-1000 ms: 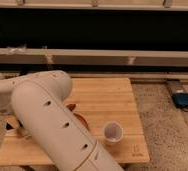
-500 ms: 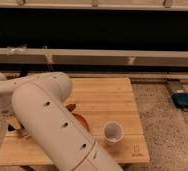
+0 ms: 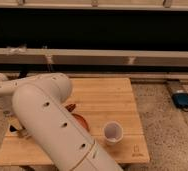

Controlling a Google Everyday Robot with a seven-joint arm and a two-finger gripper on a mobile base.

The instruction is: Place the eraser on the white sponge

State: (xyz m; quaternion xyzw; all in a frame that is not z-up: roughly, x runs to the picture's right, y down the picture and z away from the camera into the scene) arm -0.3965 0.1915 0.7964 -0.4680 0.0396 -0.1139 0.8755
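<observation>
My gripper has gone from shut to mostly open over the last second; my arm (image 3: 47, 125) sits where it did, slung across the left half of the counter (image 3: 112, 95), and the cup (image 3: 113, 132) and bowl (image 3: 81, 121) have not shifted. I read that as a release, likely a placement just made. The jaws are hidden behind the arm's own bulk, I judge somewhere low over the counter's left part, so I cannot tell whether anything is still between them. The eraser does not show anywhere, and neither does the sponge; both are probably down by the jaws, under the arm, but I can't confirm it. I also can't say for certain how far along the task is. On the side away from the jaws, the orange bowl peeks out from the arm's edge, with a small red-brown item (image 3: 71, 106) just beyond it and the translucent cup standing upright further out. If I sweep the arm that way, the bowl is the first thing I'd clip. A blue device (image 3: 183, 100) lies on the floor, well clear.
</observation>
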